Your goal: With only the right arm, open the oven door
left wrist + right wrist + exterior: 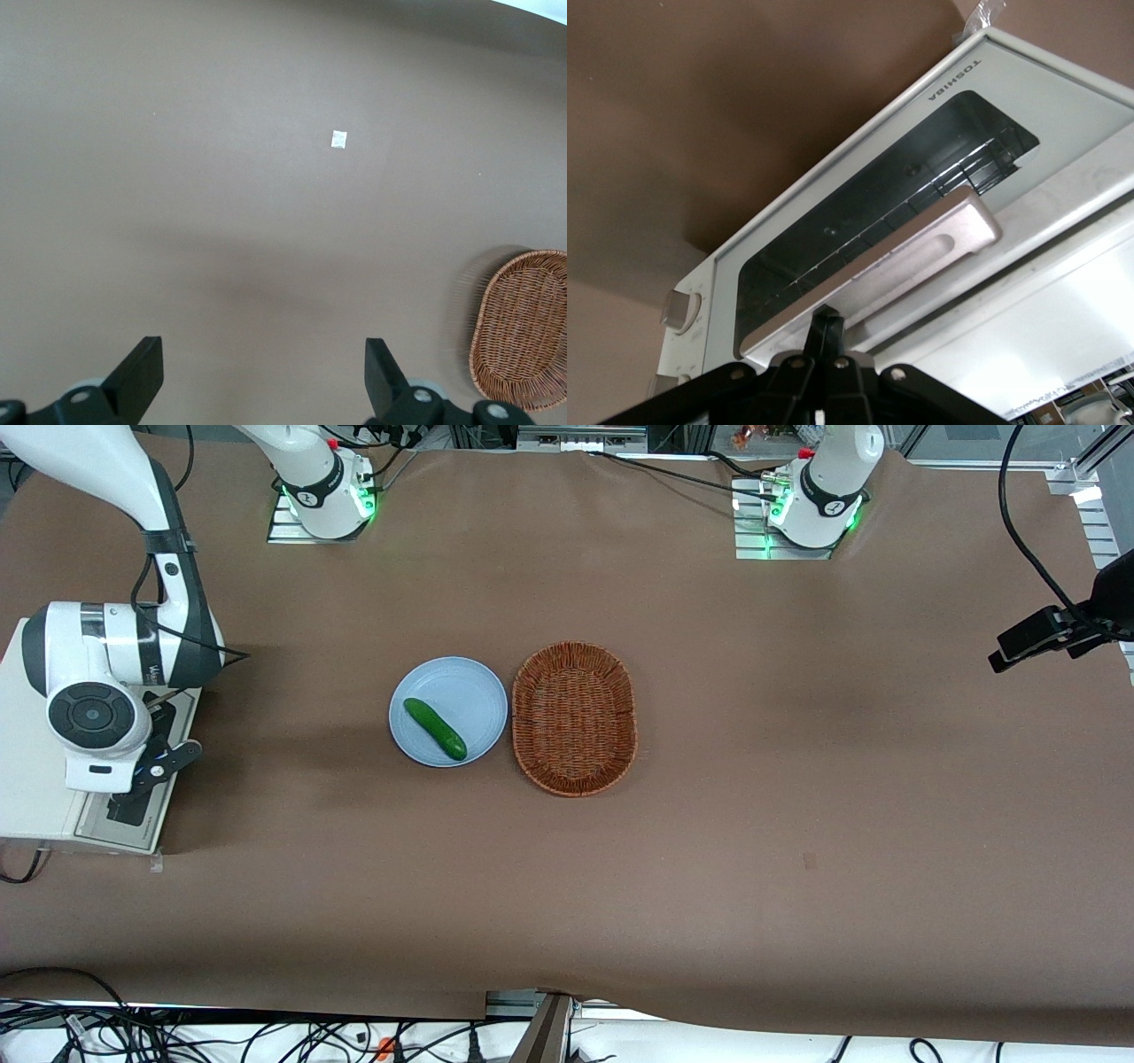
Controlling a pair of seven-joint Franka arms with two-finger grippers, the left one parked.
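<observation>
Oven door (pixel 859 239) on the white toaster oven (pixel 27 779) at the working arm's end of the brown desk (pixel 709 868), shut, right arm's gripper (pixel 826 332) with fingers together against its silver bar handle (pixel 895 270), cucumber (pixel 435 728) on blue plate (pixel 461 682) beside wicker basket (pixel 574 717) mid-desk

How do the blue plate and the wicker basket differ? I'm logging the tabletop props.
The plate is round, smooth and pale blue; the basket is oval, woven and reddish-brown. The plate holds a green cucumber; the basket holds nothing. The basket looks larger and lies toward the parked arm's end. Both sit side by side mid-table, well away from the gripper, which is at the oven door.
</observation>
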